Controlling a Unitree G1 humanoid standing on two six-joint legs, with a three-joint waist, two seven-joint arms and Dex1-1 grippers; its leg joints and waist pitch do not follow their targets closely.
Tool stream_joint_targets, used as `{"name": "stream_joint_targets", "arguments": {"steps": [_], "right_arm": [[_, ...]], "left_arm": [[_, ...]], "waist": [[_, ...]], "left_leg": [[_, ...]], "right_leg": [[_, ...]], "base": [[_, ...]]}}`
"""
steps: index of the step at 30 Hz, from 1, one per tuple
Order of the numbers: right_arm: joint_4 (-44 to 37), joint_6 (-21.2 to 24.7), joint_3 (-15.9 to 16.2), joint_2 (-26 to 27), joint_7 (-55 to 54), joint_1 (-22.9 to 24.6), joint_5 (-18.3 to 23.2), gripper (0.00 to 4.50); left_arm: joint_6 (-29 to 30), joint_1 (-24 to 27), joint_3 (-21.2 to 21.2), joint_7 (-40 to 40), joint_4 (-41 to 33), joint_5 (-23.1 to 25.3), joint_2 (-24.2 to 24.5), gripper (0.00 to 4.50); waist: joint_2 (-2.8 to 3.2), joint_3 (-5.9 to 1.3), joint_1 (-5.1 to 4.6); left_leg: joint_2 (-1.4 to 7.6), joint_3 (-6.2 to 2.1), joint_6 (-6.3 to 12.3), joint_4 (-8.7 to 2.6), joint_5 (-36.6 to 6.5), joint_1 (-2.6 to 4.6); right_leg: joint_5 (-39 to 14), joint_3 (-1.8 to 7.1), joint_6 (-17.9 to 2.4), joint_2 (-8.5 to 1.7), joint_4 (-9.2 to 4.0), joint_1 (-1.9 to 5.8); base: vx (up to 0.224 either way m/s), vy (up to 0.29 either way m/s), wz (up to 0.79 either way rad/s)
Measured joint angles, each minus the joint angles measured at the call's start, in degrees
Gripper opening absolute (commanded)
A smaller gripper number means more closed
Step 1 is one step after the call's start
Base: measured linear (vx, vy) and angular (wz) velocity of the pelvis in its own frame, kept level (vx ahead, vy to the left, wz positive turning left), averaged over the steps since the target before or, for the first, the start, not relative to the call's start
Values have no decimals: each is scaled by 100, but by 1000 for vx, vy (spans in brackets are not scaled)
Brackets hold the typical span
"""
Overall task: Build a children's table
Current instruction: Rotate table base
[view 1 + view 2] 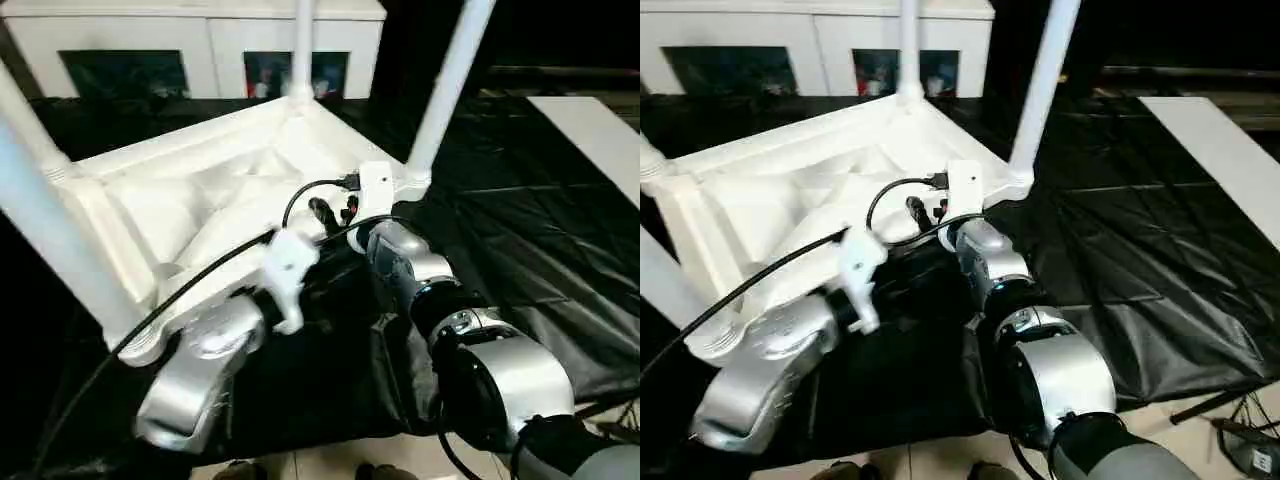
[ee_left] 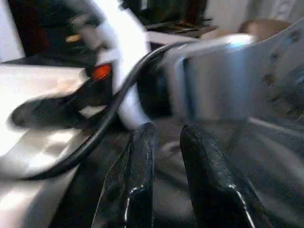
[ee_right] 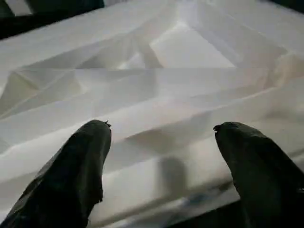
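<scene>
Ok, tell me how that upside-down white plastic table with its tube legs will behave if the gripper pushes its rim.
The white plastic table probably slides rather than flexes: its ribbed underside looks stiff. It seems light, being hollow plastic. On the black sheet, with four long tube legs standing upward, a high push might tip it. The right gripper is open at the rim.

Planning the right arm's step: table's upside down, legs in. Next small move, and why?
Probably ease the right gripper forward and close on the tabletop rim: its fingers stand wide apart, empty, right at that edge. All four legs look seated, so gripping to flip seems next.
</scene>
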Motion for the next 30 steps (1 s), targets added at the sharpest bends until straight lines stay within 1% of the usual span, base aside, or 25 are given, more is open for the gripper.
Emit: {"name": "stream_joint_targets", "arguments": {"steps": [1,2,4,6,9,10,11,12,13,14,15,16,17,19,21,22,25,27,28,30], "right_arm": [[-11,-201,-29,-138,-19,-1,-1,391],[-32,-305,-47,-246,-30,-1,-1,391],[-133,-497,-96,-436,-39,42,-1,391],[-486,-715,-136,-612,138,335,6,391],[-1414,-886,-130,-758,639,1154,31,391],[-1727,-862,-117,-785,773,1470,32,391],[-1949,-852,-105,-787,859,1678,34,391],[-2144,-807,-92,-789,894,1836,46,391],[-2465,-726,-62,-795,936,2043,72,391],[-2761,-707,-29,-799,972,2202,82,391],[-3326,-565,43,-837,996,2501,154,391],[-4026,-453,159,-898,1061,2915,238,391],[-4320,-362,218,-950,1105,3125,269,391],[-4960,-137,370,-1021,1203,3557,340,391],[-5300,55,457,-1039,1287,3755,422,391],[-5698,237,535,-1095,1409,3990,455,391],[-6283,585,657,-1252,1690,4404,512,391],[-6484,768,668,-1333,1759,4563,544,391],[-6647,901,711,-1417,1788,4664,633,391],[-6820,1012,788,-1499,1854,4727,680,391]], "left_arm": [[-124,42,90,37,-2,-2,-9,116],[-209,92,171,82,-11,-5,-13,116],[-355,169,310,135,-10,-10,-8,116],[-490,319,379,85,-59,-118,45,116],[-627,654,448,-106,-313,-363,123,116],[-656,767,487,-164,-377,-453,160,116],[-687,841,530,-186,-421,-497,175,116],[-716,876,548,-196,-437,-523,193,116],[-734,928,564,-248,-480,-581,208,136],[-740,1032,593,-297,-592,-625,218,146],[-739,1132,606,-361,-703,-743,226,146],[-746,1325,691,-453,-900,-907,242,153],[-741,1391,749,-506,-958,-1003,269,153],[-731,1472,895,-630,-1060,-1260,344,179],[-731,1477,933,-767,-1070,-1435,424,191],[-731,1547,936,-1002,-1098,-1598,593,198],[-582,1804,1050,-1649,-1108,-1969,1101,227],[-474,1917,1157,-1979,-1106,-2138,1329,241],[-445,1957,1201,-2204,-1105,-2215,1492,254],[-422,2024,1298,-2476,-1070,-2305,1697,270]], "waist": [[12,3,26],[15,3,35],[23,-1,27],[60,-20,14],[91,-35,12],[107,-36,8],[119,-32,-2],[130,-32,-9],[144,-33,-15],[148,-34,-22],[156,-37,-9],[163,-42,21],[169,-45,28],[190,-58,40],[208,-70,24],[216,-78,25],[215,-83,8],[217,-83,-2],[215,-84,0],[217,-83,-8]], "left_leg": [[0,7,-1,0,1,8],[0,13,-1,0,1,15],[0,12,-2,0,1,17],[0,11,-3,6,2,28],[4,6,-2,7,2,27],[5,7,-2,7,2,26],[6,7,-2,9,3,26],[8,7,-2,13,3,26],[9,7,-2,14,4,27],[10,7,-3,13,3,33],[10,5,-3,12,3,33],[14,4,-4,10,3,41],[14,4,-4,11,3,47],[14,5,-4,10,3,50],[13,5,-4,9,3,52],[14,4,-4,8,3,54],[14,3,-5,6,3,73],[13,4,-5,5,3,77],[13,3,-5,5,3,77],[13,3,-5,5,2,94]], "right_leg": [[0,0,-1,-4,2,8],[1,3,-1,-5,4,12],[4,3,-5,-5,5,15],[4,4,-5,-5,5,25],[4,-1,-4,-2,10,26],[4,-1,-4,-2,15,22],[5,-1,-4,-1,17,19],[9,0,-4,0,21,16],[10,0,-5,1,25,15],[10,1,-4,2,26,18],[11,0,-4,2,27,19],[7,-2,1,4,24,28],[7,0,1,5,24,33],[7,2,2,6,23,38],[-8,5,27,6,18,40],[-12,5,34,7,15,41],[-15,6,39,8,14,49],[-17,8,41,8,10,45],[-19,7,45,8,6,45],[-38,8,76,8,3,22]], "base": [[0,0,0],[0,0,0],[0,0,0],[0,0,0],[0,0,0],[0,0,0],[0,0,0],[0,0,0],[0,0,0],[0,0,0],[0,0,0],[0,0,0],[0,0,0],[0,0,0],[0,0,0],[0,0,0],[0,0,0],[0,0,0],[-52,7,-6],[-26,4,-3]]}}
